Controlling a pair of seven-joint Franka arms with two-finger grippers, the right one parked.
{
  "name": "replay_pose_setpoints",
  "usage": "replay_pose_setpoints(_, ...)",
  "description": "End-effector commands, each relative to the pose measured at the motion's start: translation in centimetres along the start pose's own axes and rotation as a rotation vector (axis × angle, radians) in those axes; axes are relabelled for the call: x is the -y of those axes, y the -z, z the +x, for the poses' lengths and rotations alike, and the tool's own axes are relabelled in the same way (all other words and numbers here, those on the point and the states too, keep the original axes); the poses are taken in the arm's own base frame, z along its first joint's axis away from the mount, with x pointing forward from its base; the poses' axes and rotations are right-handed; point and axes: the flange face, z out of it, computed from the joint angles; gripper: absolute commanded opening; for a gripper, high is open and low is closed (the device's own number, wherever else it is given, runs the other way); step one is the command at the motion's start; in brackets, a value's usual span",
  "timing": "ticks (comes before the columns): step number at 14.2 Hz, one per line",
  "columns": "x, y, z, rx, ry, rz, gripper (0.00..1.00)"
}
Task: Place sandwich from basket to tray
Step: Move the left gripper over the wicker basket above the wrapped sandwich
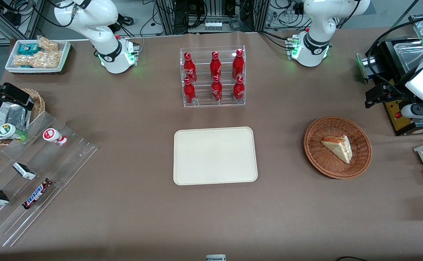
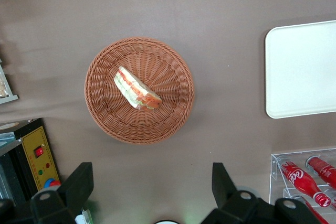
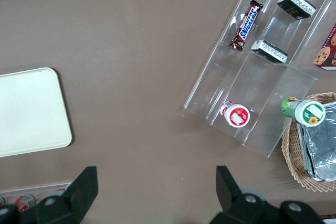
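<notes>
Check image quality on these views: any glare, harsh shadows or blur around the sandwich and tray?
Front view: even, soft light; the sandwich in the basket and the tray are sharp, with faint shadows and no glare. Left wrist view: the basket casts a soft shadow, the sandwich stays clear, and the open gripper above the table beside the basket looks dark. Right wrist view: the display rack shows mild reflections.

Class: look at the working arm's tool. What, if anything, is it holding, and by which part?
Nothing. The tool hangs open above the table beside the basket; the sandwich lies untouched in it.

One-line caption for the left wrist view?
Open gripper above table beside the basket holding the sandwich; tray bare.
</notes>
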Motion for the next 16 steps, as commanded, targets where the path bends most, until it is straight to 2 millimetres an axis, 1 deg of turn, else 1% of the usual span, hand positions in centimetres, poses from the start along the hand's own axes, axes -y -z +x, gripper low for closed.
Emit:
replay_pose_setpoints(1, 0.2, 0.2, -0.1, -0.002, -0.003, 0.012, 1.00)
replay_pose_setpoints(9, 0.2, -0.1, 0.0, 0.005, -0.001, 0.009, 1.00)
replay_pose_setpoints(13, 0.2, -2.5, 0.2, 0.059, -0.006, 0.009, 1.00)
replay_pose_setpoints(15, 1.0, -3.6, 0.6, 0.075, 0.009, 0.023, 1.00)
replay_pose_setpoints(16, 1.9, -4.9, 1.1, 0.090, 0.026, 0.025, 1.00)
